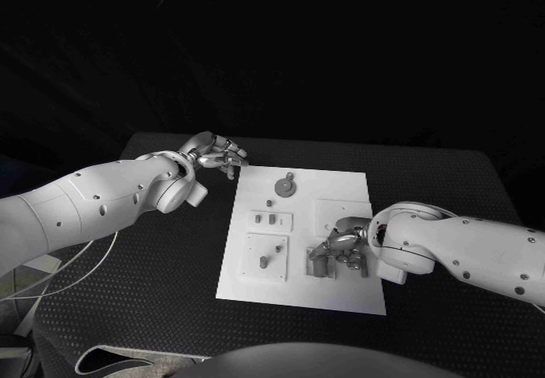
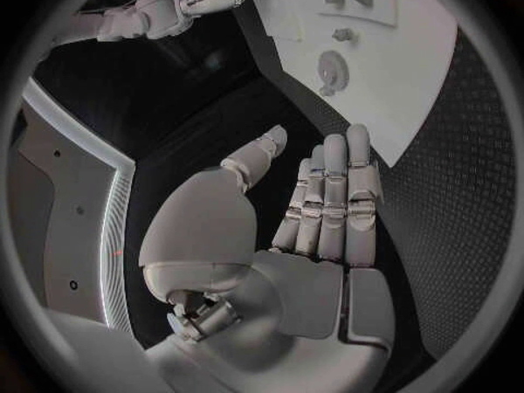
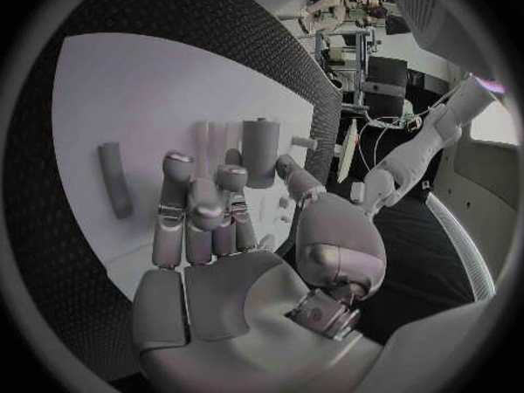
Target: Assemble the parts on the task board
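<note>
Hovering over the near right part of the task board, the right hand has its fingers curled above a small cluster of grey parts, which is probably where the next bit of assembly happens. From the right wrist view, the right hand holds a grey cylinder between thumb and fingers, on its side at the small open tray, with a longer grey bar lying flat off to the side, apart from it.

The left hand sits off the far left corner of the board over the black tabletop. Its fingers are held out straight and side by side in the left wrist view, holding nothing, so my guess is it's parked there to stay clear while the other hand works.

On the board itself there's a round disc part near the far end, a small raised block with two little pieces in the middle, and a peg-like part on a square base nearer the robot. Looks like most of the pieces are spread out in their own spots so each can be reached from above without bumping a neighbour. Assembly seems barely underway, judging by that.
</note>
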Robot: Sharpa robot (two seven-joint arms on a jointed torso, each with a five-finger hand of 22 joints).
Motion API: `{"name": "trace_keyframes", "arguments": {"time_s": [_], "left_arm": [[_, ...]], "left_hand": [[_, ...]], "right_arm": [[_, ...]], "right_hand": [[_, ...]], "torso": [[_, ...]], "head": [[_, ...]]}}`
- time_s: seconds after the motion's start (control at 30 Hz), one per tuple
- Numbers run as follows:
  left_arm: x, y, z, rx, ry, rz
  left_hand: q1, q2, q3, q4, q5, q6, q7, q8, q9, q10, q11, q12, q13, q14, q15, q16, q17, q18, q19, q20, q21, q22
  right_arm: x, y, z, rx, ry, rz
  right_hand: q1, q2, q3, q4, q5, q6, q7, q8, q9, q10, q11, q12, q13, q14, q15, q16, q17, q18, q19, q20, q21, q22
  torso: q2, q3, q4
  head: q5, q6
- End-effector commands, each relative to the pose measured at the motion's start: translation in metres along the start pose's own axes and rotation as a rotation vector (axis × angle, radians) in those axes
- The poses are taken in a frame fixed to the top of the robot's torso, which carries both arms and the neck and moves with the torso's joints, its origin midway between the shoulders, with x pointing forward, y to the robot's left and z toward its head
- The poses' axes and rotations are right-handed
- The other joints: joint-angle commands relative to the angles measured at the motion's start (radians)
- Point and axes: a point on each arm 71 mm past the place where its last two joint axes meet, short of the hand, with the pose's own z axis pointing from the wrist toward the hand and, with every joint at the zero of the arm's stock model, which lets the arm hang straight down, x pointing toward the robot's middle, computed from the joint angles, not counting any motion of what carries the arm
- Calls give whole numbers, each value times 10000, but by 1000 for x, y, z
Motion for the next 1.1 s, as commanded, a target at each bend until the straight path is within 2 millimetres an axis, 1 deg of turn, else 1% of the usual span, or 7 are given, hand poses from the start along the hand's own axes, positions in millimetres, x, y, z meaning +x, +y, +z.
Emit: {"name": "trace_keyframes", "arguments": {"time_s": [0.03,0.23,0.37,0.9,0.97,1.03,1.1], "left_arm": [[2,-2,0,75,163,-52],[1,-1,0,61,147,-48],[2,-2,0,70,161,-51],[2,-2,0,55,168,-52],[2,-2,0,47,173,-53],[2,-1,0,37,178,-54],[2,-1,0,29,188,-56]], "left_hand": [[-114,20,-16,62,-24,2,55,33,-9,-75,5,22,-13,67,-19,-31,14,520,45,-25,-33,11],[-118,20,-17,66,-26,0,57,33,-10,-76,5,21,-15,69,-19,-33,18,520,46,-25,-33,12],[-117,21,-16,68,-28,-1,57,33,-10,-77,4,21,-16,71,-19,-34,21,522,48,-26,-34,13],[-118,21,-16,76,-32,-1,56,36,-12,-80,4,21,-21,76,-20,-37,32,524,53,-28,-34,18],[-118,20,-16,77,-32,-1,56,36,-12,-80,4,21,-22,77,-20,-38,34,525,53,-28,-34,19],[-118,20,-16,77,-32,-1,56,36,-12,-80,4,21,-22,77,-20,-39,35,525,53,-28,-35,20],[-118,19,-17,77,-33,-1,56,36,-12,-81,4,21,-22,77,-20,-39,36,525,54,-28,-35,20]], "right_arm": [[0,0,0,-13,-20,-182],[-2,0,0,-54,-405,-5],[-2,1,0,-97,-468,10],[3,4,1,-153,-27,-177],[3,3,1,-148,-10,-136],[3,4,1,-147,67,-177],[4,4,1,-153,170,-233]], "right_hand": [[-12,-78,28,56,-56,8,64,-57,-1,-81,-3,-40,-14,7,-48,-68,-17,165,-34,-48,-46,135],[-207,-126,119,334,-56,17,61,-53,13,-81,-5,-27,-12,17,-49,-71,-18,165,-22,-51,-59,136],[-163,130,207,377,-57,81,41,-13,42,-48,-24,6,-1,45,-63,-48,-7,165,15,-67,-34,153],[-280,-4,159,401,-56,69,35,-15,62,-55,-31,17,3,42,-71,-41,2,165,2,-69,-28,170],[-187,116,220,347,-56,64,34,-15,71,-59,-31,20,4,41,-72,-41,3,165,0,-79,-24,174],[23,392,290,159,-56,65,37,-7,88,-56,-28,31,9,44,-69,-36,7,165,-1,-85,-6,187],[60,502,228,2,-56,65,45,-1,103,-57,-19,39,11,44,-58,-32,9,165,-11,-61,7,193]], "torso": [[1,2,-1],[-1,0,0],[-1,2,2],[-1,-1,-3],[0,0,0],[0,0,0],[-1,-1,0]], "head": [[1,3],[4,5],[7,14],[3,2],[-1,0],[-1,0],[4,-7]]}}
